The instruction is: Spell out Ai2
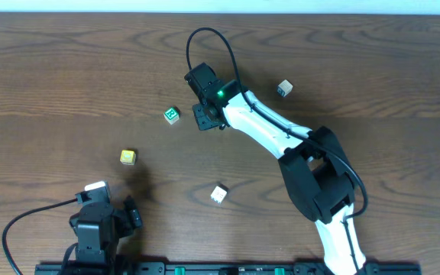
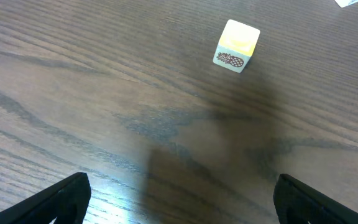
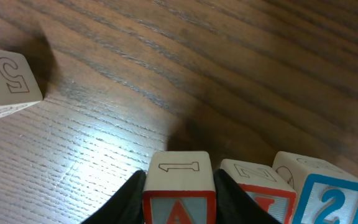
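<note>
- Overhead: The right gripper reaches to mid-table and hides whatever sits under it. A green-faced cube lies just beside it. A yellow cube, a far pale cube and a near pale cube lie well apart.
- Left wrist: The left gripper hangs with fingers spread wide over bare table, holding nothing. The yellow cube, with a pineapple on its side, sits ahead.
- Right wrist: Three cubes stand in a row. The A cube is flanked closely by the right gripper's fingers, the middle cube is a narrow gap away from it, and the 2 cube is at the end. Whether the jaws are pressing the A cube or just off it cannot be told. The middle cube's letter is cut off by the frame edge. By the look of it, the step in hand is setting the A at the head of the word. The next move calls for parting the jaws fully and lifting straight up without nudging the row.
</note>
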### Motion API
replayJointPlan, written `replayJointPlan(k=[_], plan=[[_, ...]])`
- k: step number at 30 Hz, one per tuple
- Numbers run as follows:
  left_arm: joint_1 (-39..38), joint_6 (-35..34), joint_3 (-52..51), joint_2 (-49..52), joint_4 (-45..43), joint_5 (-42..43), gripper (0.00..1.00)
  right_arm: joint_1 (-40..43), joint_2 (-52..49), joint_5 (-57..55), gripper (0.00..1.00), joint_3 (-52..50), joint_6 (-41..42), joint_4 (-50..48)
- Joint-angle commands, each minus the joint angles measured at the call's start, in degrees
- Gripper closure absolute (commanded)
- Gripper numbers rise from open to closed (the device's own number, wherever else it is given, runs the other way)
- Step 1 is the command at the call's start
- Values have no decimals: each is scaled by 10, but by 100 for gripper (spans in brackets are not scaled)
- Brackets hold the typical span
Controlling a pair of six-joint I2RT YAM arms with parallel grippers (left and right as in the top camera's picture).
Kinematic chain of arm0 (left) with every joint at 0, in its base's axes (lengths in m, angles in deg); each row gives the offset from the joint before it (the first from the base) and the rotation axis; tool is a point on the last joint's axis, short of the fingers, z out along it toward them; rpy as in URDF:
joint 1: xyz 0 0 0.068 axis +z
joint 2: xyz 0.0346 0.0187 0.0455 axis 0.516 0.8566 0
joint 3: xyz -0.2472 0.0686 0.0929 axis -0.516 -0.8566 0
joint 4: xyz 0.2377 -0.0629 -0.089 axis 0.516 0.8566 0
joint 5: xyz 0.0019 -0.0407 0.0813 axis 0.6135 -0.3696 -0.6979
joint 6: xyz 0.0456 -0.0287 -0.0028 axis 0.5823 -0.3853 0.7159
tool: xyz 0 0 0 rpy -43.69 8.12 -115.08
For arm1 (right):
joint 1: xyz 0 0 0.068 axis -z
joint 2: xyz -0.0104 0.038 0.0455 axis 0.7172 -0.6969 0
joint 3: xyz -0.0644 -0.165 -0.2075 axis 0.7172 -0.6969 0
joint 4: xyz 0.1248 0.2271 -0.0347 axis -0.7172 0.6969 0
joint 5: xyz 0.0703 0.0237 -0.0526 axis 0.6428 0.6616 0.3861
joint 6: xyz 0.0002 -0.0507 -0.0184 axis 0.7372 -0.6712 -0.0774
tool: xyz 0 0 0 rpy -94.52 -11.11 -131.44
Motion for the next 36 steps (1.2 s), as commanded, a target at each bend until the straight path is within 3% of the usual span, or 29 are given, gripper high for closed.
replayJointPlan(k=[1, 17, 25, 27, 29, 36], plan=[[4, 6, -2, -4, 6, 0, 5, -2, -7, -8, 63, 3, 6, -2], [4, 6, -2, -4, 6, 0, 5, 4, -7, -11, 59, 6, -5, -21], [4, 6, -2, -4, 6, 0, 5, 18, -7, -28, 59, 62, -34, -4], [4, 6, -2, -4, 6, 0, 5, 19, -7, -28, 65, 83, -40, 8], [4, 6, -2, -4, 6, 0, 5, 19, -7, -26, 96, 104, -46, 22], [4, 6, -2, -4, 6, 0, 4, -7, -7, 9, 99, 112, -78, 53]])
